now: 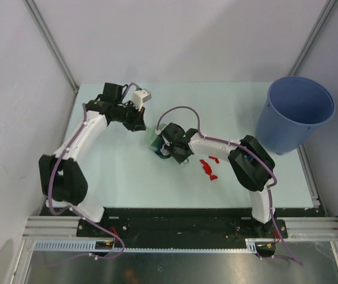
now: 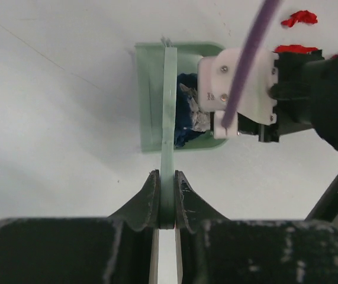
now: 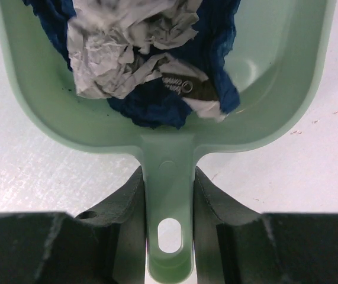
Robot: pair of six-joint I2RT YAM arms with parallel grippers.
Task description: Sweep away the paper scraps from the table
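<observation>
Left gripper: black jaws nearly shut, pinching the thin, flat mint-green plastic brush, which we see edge-on. Right gripper: jaws partly closed around the smooth moulded handle of the matching dustpan. In the pan we note crumpled paper scraps, white and dark blue, creased and matte. The overhead view also gives us the red scraps, loose on the pale table beside the right arm, and the round blue bucket at the far right.

Bright even light, faint soft shadows, wrist-view foregrounds slightly blurred
</observation>
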